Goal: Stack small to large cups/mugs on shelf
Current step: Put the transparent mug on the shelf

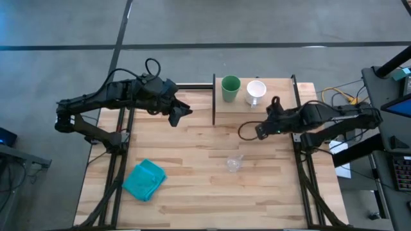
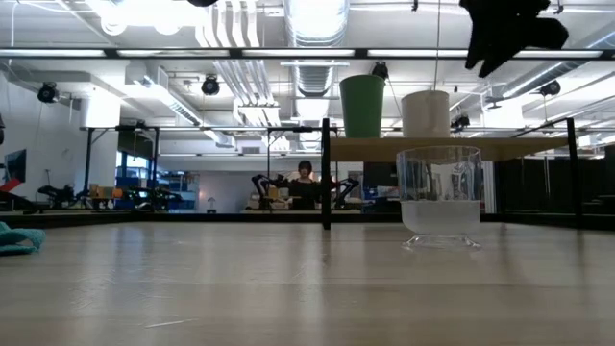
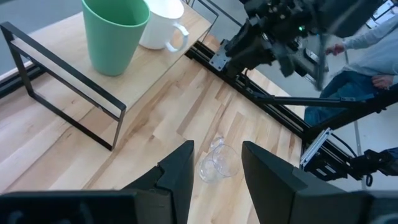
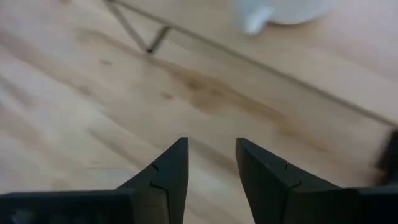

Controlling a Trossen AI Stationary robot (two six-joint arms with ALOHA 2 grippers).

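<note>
Below the centre of the high view, the clear cup (image 1: 234,163) stood alone on the bare table (image 1: 192,192), well apart from the shelf (image 1: 282,106) at the upper right, where the green tumbler (image 1: 230,88) and the white mug (image 1: 255,92) already sat just beside each other. That cup lay below and a little left of the right gripper (image 1: 246,131), which hovered over the table near the shelf's lower edge and looked the nearer of the two. The left gripper (image 1: 182,113) sat at centre-left, farther off, though its wrist view framed the clear cup (image 3: 217,165) almost between its spread fingers (image 3: 177,171). Upright on its base, the cup offered no long axis on the table, so approach direction probably mattered little. The right arm reached in from the right edge, elbow bent, wrist pointing left; its fingers (image 4: 168,171) stood apart, holding nothing. How high it hung was hard to judge.
</note>
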